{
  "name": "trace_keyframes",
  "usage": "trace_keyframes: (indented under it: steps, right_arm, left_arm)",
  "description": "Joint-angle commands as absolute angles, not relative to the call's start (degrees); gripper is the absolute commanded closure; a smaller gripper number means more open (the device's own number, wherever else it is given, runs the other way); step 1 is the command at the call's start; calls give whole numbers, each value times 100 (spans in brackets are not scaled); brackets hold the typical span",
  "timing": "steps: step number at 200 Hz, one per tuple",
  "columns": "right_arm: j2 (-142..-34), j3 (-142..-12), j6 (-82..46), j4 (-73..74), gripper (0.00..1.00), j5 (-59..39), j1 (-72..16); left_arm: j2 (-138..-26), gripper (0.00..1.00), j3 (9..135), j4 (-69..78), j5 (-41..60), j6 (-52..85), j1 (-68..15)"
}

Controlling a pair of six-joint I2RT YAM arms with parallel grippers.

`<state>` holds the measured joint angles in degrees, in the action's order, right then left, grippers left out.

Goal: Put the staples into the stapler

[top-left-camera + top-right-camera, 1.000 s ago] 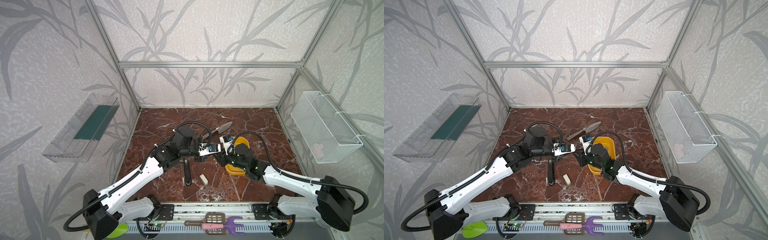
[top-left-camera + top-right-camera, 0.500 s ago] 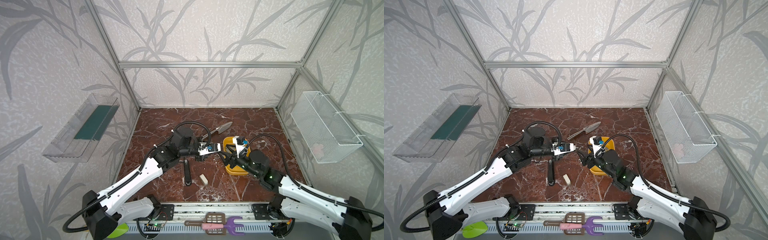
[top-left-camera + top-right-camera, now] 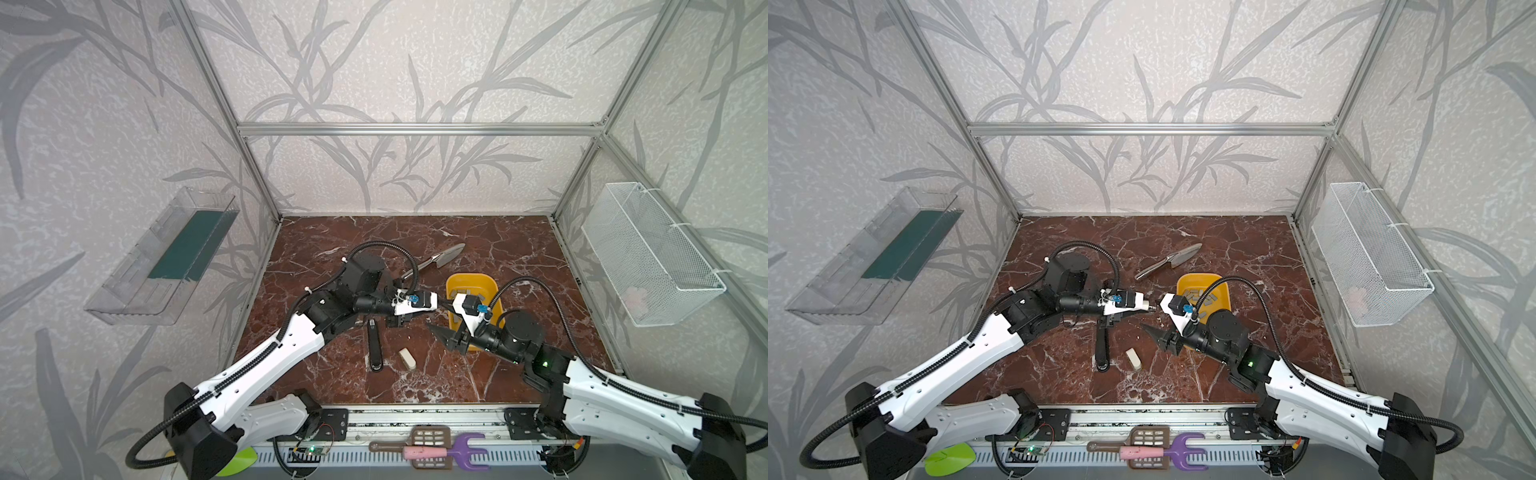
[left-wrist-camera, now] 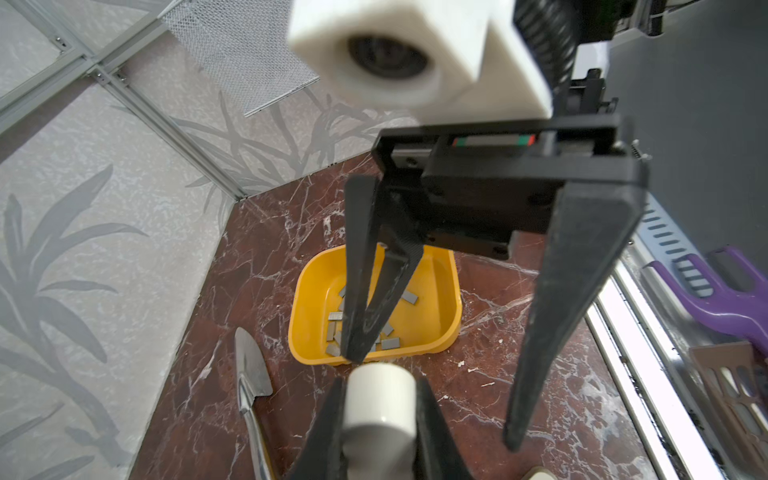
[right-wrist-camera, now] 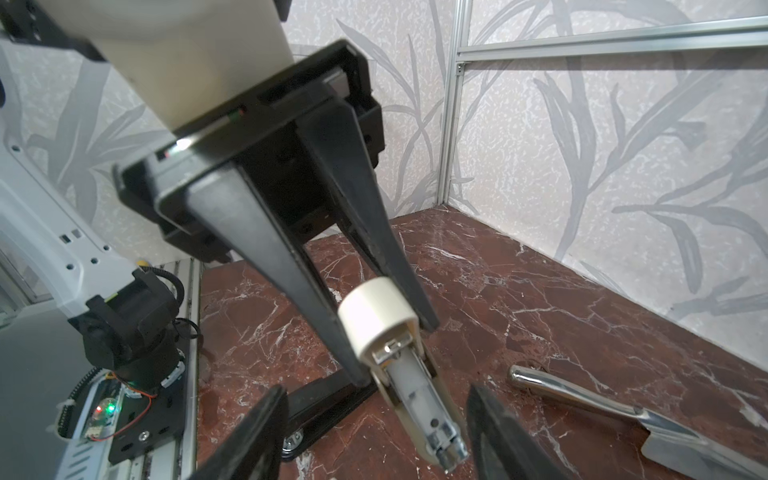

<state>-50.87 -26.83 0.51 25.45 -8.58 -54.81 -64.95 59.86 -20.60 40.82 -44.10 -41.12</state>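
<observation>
My L fingers (image 5: 282, 270) are clamped on the stapler (image 5: 411, 382), held open-looking off the counter (image 5: 540, 311). My R fingers (image 4: 577, 291) are apart, empty, just beside it. Staples (image 4: 390, 343) lie in the tray (image 4: 432, 316). Step, I reckon: get R onto the stapler. Next: R to the stapler in L, close on it.

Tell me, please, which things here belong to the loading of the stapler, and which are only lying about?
For the job: stapler, held in the left hand; staples; yellow tray holding them.
Lying about: metal trowel; black bar; small cream block.
</observation>
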Motion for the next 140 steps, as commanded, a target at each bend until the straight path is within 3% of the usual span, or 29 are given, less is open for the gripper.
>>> trace_keyframes:
  steps: [1,28,67,123,140]
  right_arm:
    - [-5266,-2718,436,2897,34,-1216,-5519]
    - [-5404,-2771,470,2869,36,-1133,-5519]
    - [-5508,-2867,449,2791,52,-1405,-5518]
    - [-5518,-2903,381,2795,66,-1555,-5517]
    - [-5468,-2876,323,2830,66,-1556,-5519]
  left_arm:
    - [-6382,100,6209,-2353,4769,-4624,-4087]
    - [-6407,100,6273,-2605,5127,-4798,-4087]
    - [-6357,100,6241,-2645,5119,-4873,-4087]
    - [-6382,100,6267,-2828,5353,-5001,-4087]
    - [-6381,100,6258,-2830,5365,-5021,-4089]
